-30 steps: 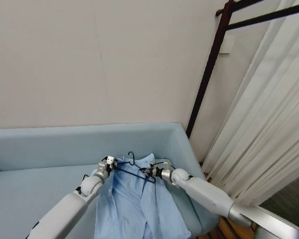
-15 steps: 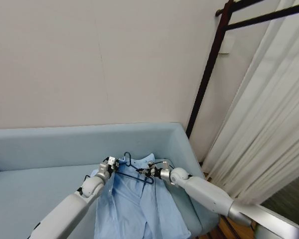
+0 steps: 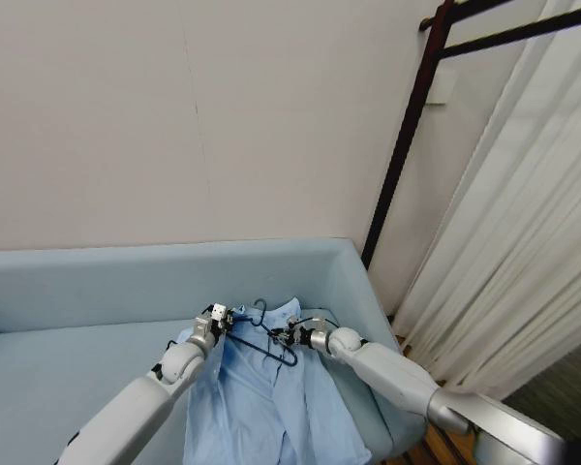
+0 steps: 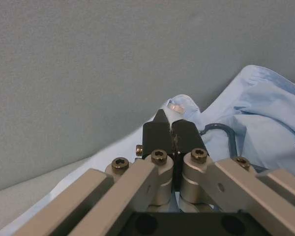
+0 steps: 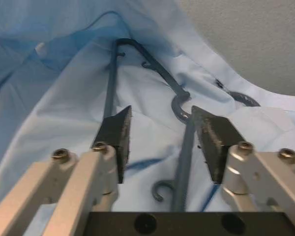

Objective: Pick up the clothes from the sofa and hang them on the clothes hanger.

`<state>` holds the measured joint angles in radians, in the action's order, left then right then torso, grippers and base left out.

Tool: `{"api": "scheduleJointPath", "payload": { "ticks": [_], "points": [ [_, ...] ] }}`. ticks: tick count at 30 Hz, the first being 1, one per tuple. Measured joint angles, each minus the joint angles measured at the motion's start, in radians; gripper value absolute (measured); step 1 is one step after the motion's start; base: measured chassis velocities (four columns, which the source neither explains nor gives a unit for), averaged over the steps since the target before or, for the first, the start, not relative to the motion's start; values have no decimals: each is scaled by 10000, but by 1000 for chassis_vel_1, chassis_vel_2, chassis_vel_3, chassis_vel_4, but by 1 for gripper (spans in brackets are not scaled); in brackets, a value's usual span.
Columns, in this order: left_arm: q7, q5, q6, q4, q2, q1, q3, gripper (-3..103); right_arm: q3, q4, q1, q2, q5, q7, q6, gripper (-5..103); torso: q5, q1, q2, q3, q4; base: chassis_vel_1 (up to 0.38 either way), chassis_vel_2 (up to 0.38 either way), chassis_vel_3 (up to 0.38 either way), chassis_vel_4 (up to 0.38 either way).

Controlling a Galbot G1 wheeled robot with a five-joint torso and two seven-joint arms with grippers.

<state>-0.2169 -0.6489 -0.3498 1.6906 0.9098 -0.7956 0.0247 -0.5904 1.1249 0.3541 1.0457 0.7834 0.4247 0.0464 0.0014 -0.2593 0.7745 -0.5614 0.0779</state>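
A light blue shirt (image 3: 271, 397) lies spread on the right end of the sofa, with a dark hanger (image 3: 263, 334) lying on top of it. In the head view my left gripper (image 3: 225, 317) sits at the hanger's left shoulder. The left wrist view shows this gripper (image 4: 170, 129) shut, its black pads pressed together on a bunch of shirt cloth (image 4: 181, 104). My right gripper (image 3: 285, 336) is at the hanger's right side. It stands open (image 5: 165, 140) over the shirt (image 5: 64, 113), and one bar of the hanger (image 5: 183, 156) runs between its fingers.
The blue sofa (image 3: 87, 291) stretches away to the left, its backrest against a plain wall. A dark wooden clothes rack (image 3: 407, 136) rises behind the sofa's right arm. White curtains (image 3: 523, 223) hang further right.
The hanger's hook swung a little left, then back to the right. My right gripper edged slightly left along the hanger. My left gripper stayed at the shoulder.
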Motion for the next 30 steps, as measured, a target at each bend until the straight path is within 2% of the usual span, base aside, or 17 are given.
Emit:
{"api": "scheduleJointPath", "payload": {
  "ticks": [1, 2, 3, 5, 7, 8, 9, 10, 11, 14, 16, 17, 20, 23, 26, 27, 30],
  "points": [
    [1, 0, 3, -15, 17, 4, 0, 0, -9, 144, 35, -66, -138, -116, -8, 47, -1, 0, 0, 0, 1, 0, 0, 0, 0],
    [2, 0, 7, -29, 36, 13, 0, 0, -15, 337, 84, -138, -248, -249, 23, 47, 0, 0, 0, 0, 0, 0, 0, 0, 0],
    [14, -1, 16, -58, 60, 27, -4, 0, -18, 705, 172, -286, -341, -452, 213, 58, 1, -1, 0, 0, -1, 0, 0, 0, 0],
    [24, -1, 22, -74, 64, 29, -11, 0, -18, 964, 236, -400, -364, -624, 404, 58, 1, 0, 0, 0, -1, 0, 0, 0, 0],
    [63, 1, 47, -119, 55, 29, -34, 0, -18, 1607, 430, -696, -256, -1126, 904, 70, -1, 0, 0, 1, 0, 0, 0, 0, 0],
    [100, 10, 66, -154, 32, 24, -44, 0, -15, 2009, 579, -860, -68, -1510, 1234, 70, 0, 0, 0, 0, 3, 0, 0, 0, 0],
    [116, 12, 77, -166, 18, 18, -45, 0, -9, 2204, 658, -931, 51, -1742, 1404, 75, 1, 0, 0, 1, 2, 0, 0, 0, 0],
    [116, 12, 77, -166, 18, 18, -45, 0, -9, 2204, 658, -931, 51, -1742, 1404, 75, 1, 0, 0, 1, 2, 0, 0, 0, 0],
    [138, 20, 113, -197, -22, -3, -46, 0, 27, 2690, 860, -1103, 469, -2408, 1870, 80, 1, 0, 0, 0, 2, 0, 0, 0, 0],
    [122, 31, 205, -233, -36, -1, -38, 0, 118, 3362, 1127, -1310, 1420, -3520, 2783, 95, 0, 1, 0, 1, -1, 0, 0, 0, 0],
    [115, 32, 211, -236, -32, 5, -36, 0, 135, 3417, 1160, -1322, 1565, -3665, 2883, 95, 0, 0, 0, 1, 0, 0, 0, 0, 0],
    [111, 33, 218, -239, -13, 22, -27, 0, 174, 3451, 1211, -1319, 1777, -3903, 2999, 99, 1, 0, 1, 1, 0, 0, 0, 0, 0],
    [107, 34, 233, -243, 18, 28, 0, 0, 223, 3386, 1239, -1254, 1875, -4080, 3055, 84, 0, 0, 0, 0, 0, 0, 0, 0, 0],
    [106, 34, 245, -243, 23, 24, 4, 0, 223, 3374, 1239, -1244, 1876, -4090, 3073, 79, 0, 0, 0, 0, 0, 0, 0, 0, 0],
    [107, 34, 256, -240, 20, 4, 8, 0, 197, 3136, 1208, -1210, 1783, -4031, 3097, 62, 0, 0, 0, 1, -1, 0, 0, 0, 0],
    [107, 34, 256, -240, 20, 4, 8, 0, 197, 3136, 1208, -1210, 1783, -4031, 3097, 62, 0, 0, 0, 1, -1, 0, 0, 0, 0],
    [111, 34, 267, -235, 4, 5, -9, 0, 179, 2911, 1198, -1226, 1608, -3836, 3069, 46, 1, 0, 0, 0, 0, 0, 0, 0, 0]
  ]
}}
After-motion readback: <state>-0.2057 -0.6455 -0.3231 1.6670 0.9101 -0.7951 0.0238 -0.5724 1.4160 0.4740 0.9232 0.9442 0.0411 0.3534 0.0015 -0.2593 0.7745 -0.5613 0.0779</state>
